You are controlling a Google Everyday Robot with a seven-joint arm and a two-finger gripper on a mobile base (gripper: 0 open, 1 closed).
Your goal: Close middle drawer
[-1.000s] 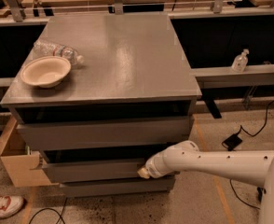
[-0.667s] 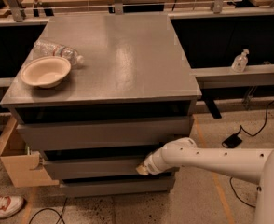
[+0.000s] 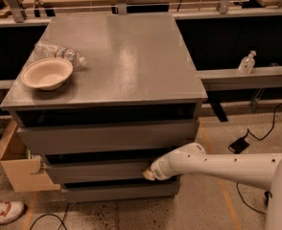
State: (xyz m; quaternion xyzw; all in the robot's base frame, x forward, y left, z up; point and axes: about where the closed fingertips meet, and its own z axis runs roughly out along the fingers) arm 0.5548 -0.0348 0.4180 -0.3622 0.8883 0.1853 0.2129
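Note:
The grey cabinet (image 3: 117, 56) has three drawer fronts. The middle drawer (image 3: 93, 171) is a wide grey front sticking out only a little, with a dark gap above it. The taller top front (image 3: 107, 137) is above it and the lowest front (image 3: 117, 191) below. My white arm reaches in from the right, and the gripper (image 3: 148, 174) presses against the right part of the middle drawer's front.
A beige bowl (image 3: 47, 73) and a lying clear plastic bottle (image 3: 57, 51) are on the cabinet top at the left. A cardboard box (image 3: 21, 174) and a shoe (image 3: 2, 211) are on the floor at the left. Cables and a power brick (image 3: 239, 145) lie at the right.
The gripper has barely moved, and the middle drawer sticks out less than before.

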